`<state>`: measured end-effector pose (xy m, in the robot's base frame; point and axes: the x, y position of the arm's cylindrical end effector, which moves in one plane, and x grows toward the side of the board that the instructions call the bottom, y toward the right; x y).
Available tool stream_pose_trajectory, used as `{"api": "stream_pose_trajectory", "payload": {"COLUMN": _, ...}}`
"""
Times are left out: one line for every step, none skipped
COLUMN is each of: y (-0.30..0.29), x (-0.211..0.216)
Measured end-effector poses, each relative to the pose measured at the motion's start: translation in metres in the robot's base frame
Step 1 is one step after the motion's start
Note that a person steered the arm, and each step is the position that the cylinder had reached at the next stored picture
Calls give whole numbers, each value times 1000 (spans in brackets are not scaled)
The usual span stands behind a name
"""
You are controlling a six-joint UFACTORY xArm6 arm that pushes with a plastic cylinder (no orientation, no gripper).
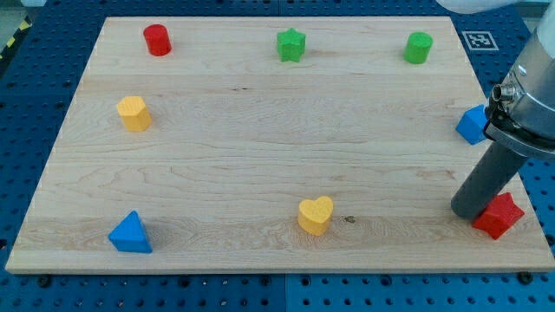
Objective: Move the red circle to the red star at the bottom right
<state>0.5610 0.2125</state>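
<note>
The red circle (pixel 157 40) stands at the view's top left of the wooden board (pixel 260 156). The red star (pixel 499 215) lies at the view's bottom right, near the board's right edge. My tip (pixel 468 213) rests on the board right beside the red star, on its left, touching or nearly touching it. The tip is far from the red circle, across the whole board.
A green star (pixel 291 45) and a green cylinder (pixel 418 48) sit along the top. A blue block (pixel 473 124) is at the right edge above my rod. A yellow hexagon (pixel 133 113) is at left, a blue triangle (pixel 131 233) at bottom left, a yellow heart (pixel 316 215) at bottom centre.
</note>
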Motion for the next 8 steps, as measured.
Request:
{"api": "stream_pose_trajectory", "payload": {"y": 0, "x": 0}}
{"api": "stream_pose_trajectory", "payload": {"y": 0, "x": 3}}
{"api": "stream_pose_trajectory", "payload": {"y": -12, "x": 1}}
{"api": "stream_pose_trajectory", "payload": {"y": -57, "x": -35}}
{"api": "stream_pose_trajectory", "payload": {"y": -97, "x": -71}}
{"api": "stream_pose_trajectory", "payload": {"y": -151, "x": -113}}
{"api": "stream_pose_trajectory", "payload": {"y": -202, "x": -161}}
{"api": "stream_pose_trajectory", "payload": {"y": -272, "x": -187}}
